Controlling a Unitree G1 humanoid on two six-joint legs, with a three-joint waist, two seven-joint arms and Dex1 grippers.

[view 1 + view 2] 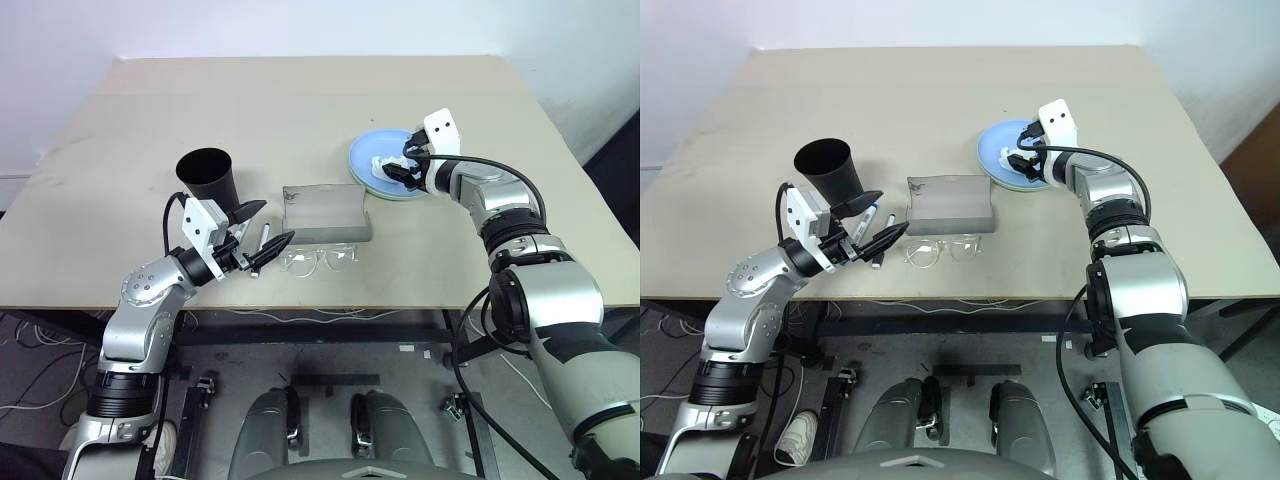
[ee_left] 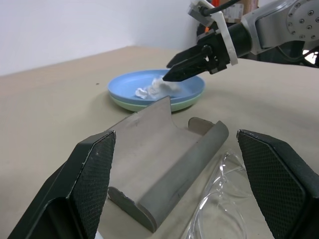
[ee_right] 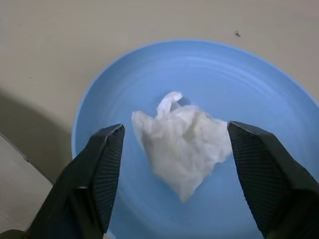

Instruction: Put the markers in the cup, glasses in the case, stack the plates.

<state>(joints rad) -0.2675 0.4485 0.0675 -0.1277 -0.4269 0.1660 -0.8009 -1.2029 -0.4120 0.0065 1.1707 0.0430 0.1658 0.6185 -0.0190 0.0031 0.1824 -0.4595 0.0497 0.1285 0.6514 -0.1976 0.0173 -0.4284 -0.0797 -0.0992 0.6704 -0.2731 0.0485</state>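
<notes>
Currently my right gripper (image 3: 174,149), jaws apart, hovers over a crumpled tissue (image 3: 182,142) on the stacked plates (image 1: 362,160) right of the table's (image 1: 300,100) middle; the tissue is light and soft, best pinched mid-wad. My left gripper (image 1: 258,237) waits open.

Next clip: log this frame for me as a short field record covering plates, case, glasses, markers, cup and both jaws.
plates: light blue plastic plate stacked on pale mint green plate
on top plate: crumpled white tissue
case: grey hard-shell spectacle case, lid open, nothing inside
glasses: clear-framed glasses on beige table, in front of case
markers: two white markers lying on table beside cup
cup: tall black plastic cup, upright
left gripper: jaws open, holding nothing
right gripper: jaws open, straddling tissue
</notes>
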